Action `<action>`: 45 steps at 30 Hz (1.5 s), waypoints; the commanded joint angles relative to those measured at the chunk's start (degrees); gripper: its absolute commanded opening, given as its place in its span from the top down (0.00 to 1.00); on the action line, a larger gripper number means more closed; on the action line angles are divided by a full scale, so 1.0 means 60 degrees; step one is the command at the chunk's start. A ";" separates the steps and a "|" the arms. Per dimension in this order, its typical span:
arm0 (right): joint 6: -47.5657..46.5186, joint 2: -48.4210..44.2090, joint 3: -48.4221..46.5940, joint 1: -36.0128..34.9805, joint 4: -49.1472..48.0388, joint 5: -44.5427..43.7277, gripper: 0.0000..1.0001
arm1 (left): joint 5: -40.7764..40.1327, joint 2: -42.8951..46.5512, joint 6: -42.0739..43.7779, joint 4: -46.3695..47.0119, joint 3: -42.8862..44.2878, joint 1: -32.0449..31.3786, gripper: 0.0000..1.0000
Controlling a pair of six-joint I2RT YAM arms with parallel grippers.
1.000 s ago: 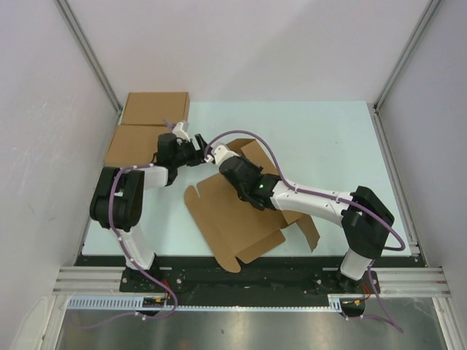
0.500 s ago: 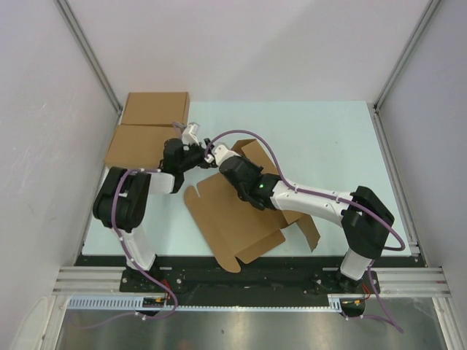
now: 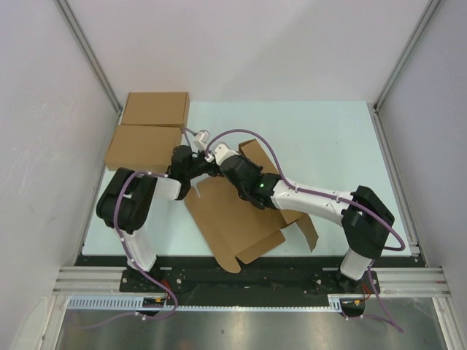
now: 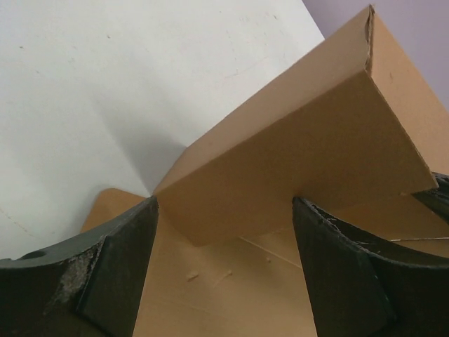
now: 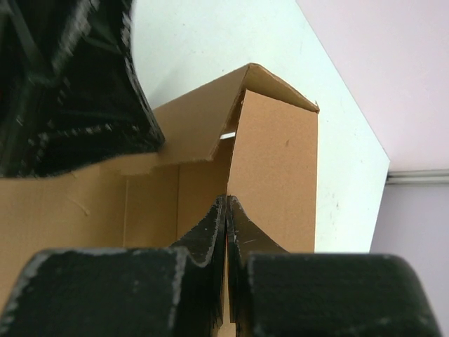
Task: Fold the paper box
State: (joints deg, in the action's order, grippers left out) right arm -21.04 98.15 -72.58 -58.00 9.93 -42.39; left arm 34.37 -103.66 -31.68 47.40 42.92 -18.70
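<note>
The pale green worktop (image 3: 328,138) has the paper box (image 3: 233,219) lying mostly flat near the front, middle-left. Right tool (image 5: 226,205) is pinching an upright flap, left tool (image 4: 224,210) is spread wide facing a raised flap.

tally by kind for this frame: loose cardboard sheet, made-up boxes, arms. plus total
Paper box, unfolded sheet: 1
Made-up brown boxes: 2
Robot arms: 2
Total: 5
</note>
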 commanded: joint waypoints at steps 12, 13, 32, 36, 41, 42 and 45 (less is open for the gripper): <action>0.0606 0.0414 0.0069 0.0013 0.0659 0.1425 1.00 | -0.1595 -0.0243 -0.0022 0.2266 -0.0590 -0.1029 0.17; 0.0606 0.0414 0.0055 0.0013 0.0644 0.1440 1.00 | -0.1699 -0.0287 -0.0037 0.2310 -0.0547 -0.1044 0.17; 0.0665 0.0458 0.0055 0.0028 0.0644 0.1558 1.00 | -0.3092 -0.0669 0.0080 0.1871 0.0157 -0.1263 0.22; 0.0839 0.0254 0.0055 0.0232 0.0600 0.1295 1.00 | -0.3208 -0.0347 0.0255 0.1929 -0.0033 -0.1263 0.22; 0.2228 -0.0858 -0.0018 0.1825 0.0615 0.1774 0.52 | -0.4101 0.0429 0.0534 0.1886 -0.0267 -0.1220 0.22; 0.3058 -0.1078 -0.0004 0.2250 0.0629 0.2140 0.48 | -0.4523 0.0532 0.0534 0.1857 -0.0355 -0.1205 0.22; 0.4278 -0.1782 -0.0018 0.4300 0.0732 0.4160 0.45 | -0.5125 0.0942 0.0534 0.1783 -0.0604 -0.1103 0.21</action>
State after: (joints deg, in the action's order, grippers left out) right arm -8.32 95.90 -71.79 -45.21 15.11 -27.94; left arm 10.72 -103.22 -29.93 56.18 41.01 -25.85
